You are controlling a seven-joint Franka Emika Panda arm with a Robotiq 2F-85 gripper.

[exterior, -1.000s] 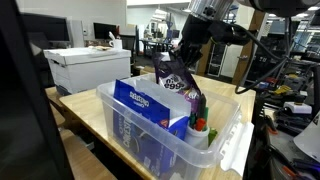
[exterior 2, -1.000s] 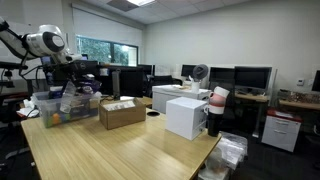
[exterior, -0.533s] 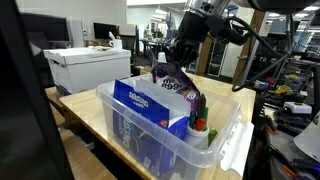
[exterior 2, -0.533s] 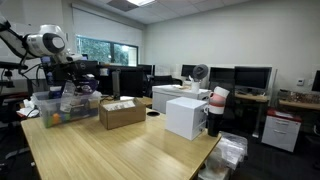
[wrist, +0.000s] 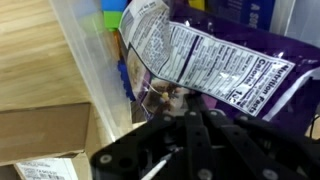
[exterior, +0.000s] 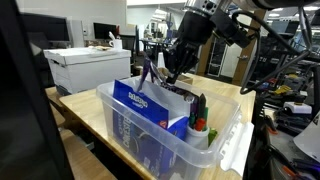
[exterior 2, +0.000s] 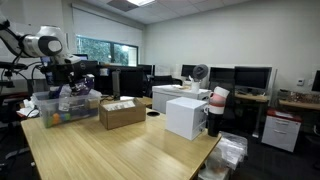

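Observation:
My gripper (exterior: 172, 72) is shut on a purple snack bag (exterior: 152, 74) and holds it just above a clear plastic bin (exterior: 226, 124) on the wooden table. In the wrist view the bag (wrist: 215, 58) shows its white nutrition label, and the black fingers (wrist: 190, 125) meet closed on its lower edge. Below it the bin holds a blue box (exterior: 140, 100), dark markers (exterior: 197, 106) and a small green and red item (exterior: 201, 126). In an exterior view the gripper (exterior 2: 72, 88) hangs over the same bin (exterior 2: 58, 110) at the left end of the table.
A cardboard box (exterior 2: 122, 113) and a white box (exterior 2: 186, 116) stand on the table beyond the bin. A white lidded storage box sits behind it. Desks with monitors fill the back of the room. The wooden table (wrist: 35, 60) lies beside the bin wall (wrist: 85, 55).
The bag has moved a little sideways and turned, now showing almost edge-on in an exterior view. The gripper stays shut on it.

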